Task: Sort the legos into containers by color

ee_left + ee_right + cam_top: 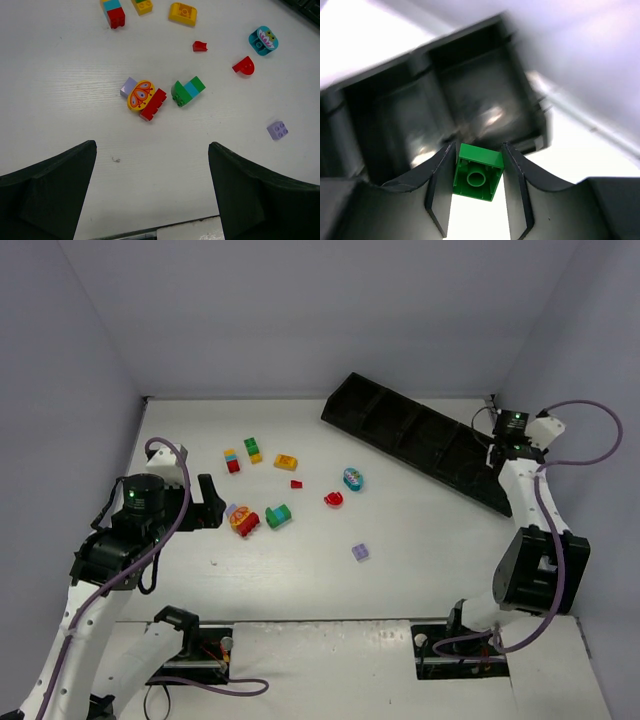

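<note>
No legible text, number or brand found on any surface. Printed pictures only: a butterfly on the yellow round brick [140,95], just ahead of the left gripper [152,146] jaws; possibly a flower with eyes on the teal brick [263,40], far ahead, right of them.

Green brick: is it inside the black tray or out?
Out. The right pincer holds the green brick between its fingers, near the black tray's end compartment.
</note>
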### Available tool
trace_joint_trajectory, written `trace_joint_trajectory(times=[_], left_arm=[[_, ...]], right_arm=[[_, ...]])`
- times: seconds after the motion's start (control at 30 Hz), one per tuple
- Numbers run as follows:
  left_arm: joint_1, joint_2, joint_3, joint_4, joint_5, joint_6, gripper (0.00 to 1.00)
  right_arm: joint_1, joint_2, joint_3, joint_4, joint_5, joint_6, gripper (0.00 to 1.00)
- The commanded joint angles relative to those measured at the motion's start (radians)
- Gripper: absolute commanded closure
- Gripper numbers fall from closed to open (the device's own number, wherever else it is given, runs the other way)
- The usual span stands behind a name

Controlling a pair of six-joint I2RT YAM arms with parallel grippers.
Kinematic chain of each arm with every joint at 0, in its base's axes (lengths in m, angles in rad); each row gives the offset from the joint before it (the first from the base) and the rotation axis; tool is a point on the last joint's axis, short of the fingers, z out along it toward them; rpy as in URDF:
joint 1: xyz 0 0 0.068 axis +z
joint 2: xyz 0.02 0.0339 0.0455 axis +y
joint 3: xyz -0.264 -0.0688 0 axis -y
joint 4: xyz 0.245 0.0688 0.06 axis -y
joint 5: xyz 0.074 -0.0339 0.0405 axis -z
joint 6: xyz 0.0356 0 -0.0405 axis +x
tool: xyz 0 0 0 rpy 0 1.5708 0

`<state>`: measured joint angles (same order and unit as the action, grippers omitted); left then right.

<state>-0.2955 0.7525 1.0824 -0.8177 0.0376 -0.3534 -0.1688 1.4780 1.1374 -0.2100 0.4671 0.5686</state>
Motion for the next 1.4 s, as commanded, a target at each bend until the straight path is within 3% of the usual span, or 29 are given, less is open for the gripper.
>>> trace_joint_trajectory(times=[0.0,0.23,0.33,0.53,0.57,0.63,0.77,0.9,1.1,1.37], left_arm=[[-0.005,0.001,0.034,0.057,0.010,-0.010,0.13],[-0.004,-0.012,0.005,0.058,0.001,-0.004,0.13],[-0.005,-0.013,-0.004,0.058,-0.005,-0.004,0.13],[-0.005,-0.005,-0.018,0.063,-0.013,-0.006,0.13],[-0.005,-0.002,-0.018,0.064,-0.013,-0.007,0.13],[-0.005,0.001,-0.019,0.072,-0.010,-0.010,0.13],[-0.005,0.013,-0.022,0.087,0.002,-0.016,0.13],[-0.004,0.024,-0.027,0.095,0.016,-0.018,0.13],[-0.005,0.033,-0.018,0.094,0.021,-0.016,0.13],[-0.005,0.064,0.022,0.078,0.002,0.014,0.13]], right_arm=[[-0.073,0.045,0.061,0.038,0.056,-0.065,1.00],[-0.146,0.214,0.105,0.098,0.018,-0.151,0.99],[-0.156,0.280,0.146,0.106,-0.008,-0.197,0.93],[-0.156,0.301,0.188,0.136,-0.085,-0.248,0.64],[-0.156,0.292,0.190,0.147,-0.102,-0.254,0.52],[-0.153,0.256,0.188,0.158,-0.140,-0.266,0.40],[-0.149,0.194,0.159,0.167,-0.202,-0.283,0.24],[-0.106,0.093,0.110,0.166,-0.237,-0.296,0.21],[0.155,-0.097,-0.058,0.164,-0.337,-0.254,0.24],[0.561,-0.139,-0.269,0.149,-0.360,-0.122,0.07]])
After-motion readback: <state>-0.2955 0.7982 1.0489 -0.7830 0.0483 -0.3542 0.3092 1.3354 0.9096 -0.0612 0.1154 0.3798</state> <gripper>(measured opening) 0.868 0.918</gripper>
